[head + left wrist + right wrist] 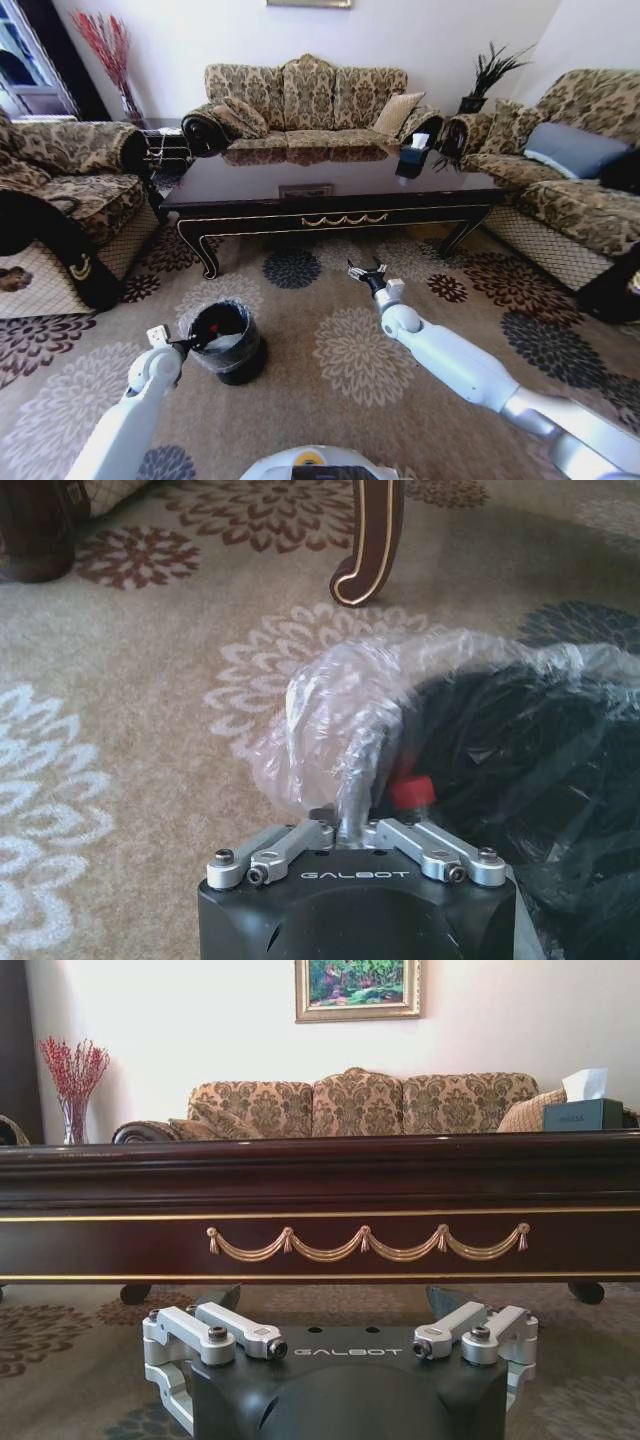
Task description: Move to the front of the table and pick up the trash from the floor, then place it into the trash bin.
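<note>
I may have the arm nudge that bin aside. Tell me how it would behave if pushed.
The trash bin looks small and nearly empty, so probably light and apt to tip. On the carpet it may drag, not slide. Its loose plastic liner would likely crumple under the left gripper.

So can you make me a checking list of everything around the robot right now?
Surface: flowered carpet, no loose litter seen on it.
Job's things: the trash, a clear bottle with a red cap, is in the trash bin, a black bin with a crinkly clear liner. The table stands behind.
Clutter: tissue box on the table.
Grippers: left tool is nearly shut at the bin's rim; right tool is open, low in front of the table's gold ornament.
Cables: nothing seen.
Surroundings: patterned sofas, a red-branch vase, a framed picture.
</note>
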